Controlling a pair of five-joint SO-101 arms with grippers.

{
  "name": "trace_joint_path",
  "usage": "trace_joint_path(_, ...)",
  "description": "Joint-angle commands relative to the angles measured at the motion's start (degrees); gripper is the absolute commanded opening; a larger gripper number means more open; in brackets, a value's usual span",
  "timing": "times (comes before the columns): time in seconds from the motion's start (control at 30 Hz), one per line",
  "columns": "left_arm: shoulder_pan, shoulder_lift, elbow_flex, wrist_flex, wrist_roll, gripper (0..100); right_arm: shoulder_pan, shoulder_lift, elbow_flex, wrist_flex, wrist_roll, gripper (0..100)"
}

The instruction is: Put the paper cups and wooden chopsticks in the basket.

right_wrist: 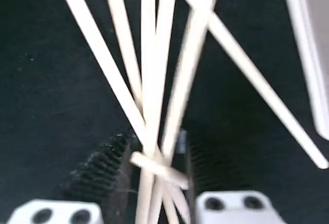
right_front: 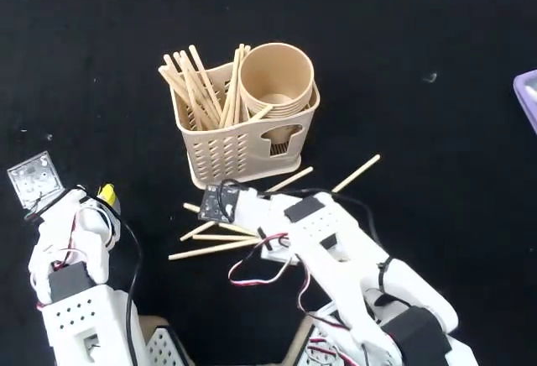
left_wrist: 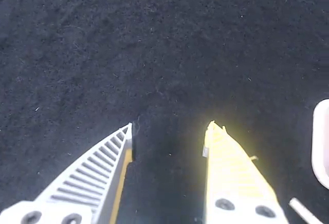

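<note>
- right gripper: dark ribbed fingers closed in on a bundle of loose chopsticks. Both pads sit against the sticks, w/ just the bundle's width betw. them.
- Sticks are pale bare wood, thin & straight. Several pass betw. the fingers and fan out beyond the tips; one stick end lies crosswise right at the pads.
- Past the fan, off to one side, there's a pale edge; can't tell what it is.
- High view gives the wider layout: the fan lies flat on the black table, poking out from under the right arm. Two stick ends poke out from under it on the arm's far side.
- basket stands upright just beyond the fan. It's cream plastic w/ slotted walls and 2 compartments.
- One compartment holds a sheaf of upright chopsticks; the other holds stacked paper cups, tan, mouth up.
- left gripper: one white finger and one yellow finger, wide apart, holding nothing. Bare black cloth lies betw. & beyond the tips.
- In the high view the left gripper sits well apart from both the sticks & the basket.
</note>
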Motion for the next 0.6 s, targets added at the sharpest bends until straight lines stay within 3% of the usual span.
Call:
trace_joint_path(0.0, 0.7, -0.4, -2.8, -0.4, 0.4, 22, 1.1, 0.0, -3.1, 0.2, -0.6, 2.3)
trace_joint_path(0.3, 0.7, -0.4, -2.8, -0.4, 0.4, 22, 1.0, -7.2, -3.0, 7.3, -0.5, 2.8)
trace_joint_path(0.47, 0.7, -0.4, -2.8, -0.4, 0.4, 22, 0.9, -7.3, 0.6, 5.5, -0.6, 17.9)
trace_joint_path(0.57, 0.7, -0.4, -2.8, -0.4, 0.4, 22, 0.9, -7.7, 0.9, 5.5, -0.6, 17.2)
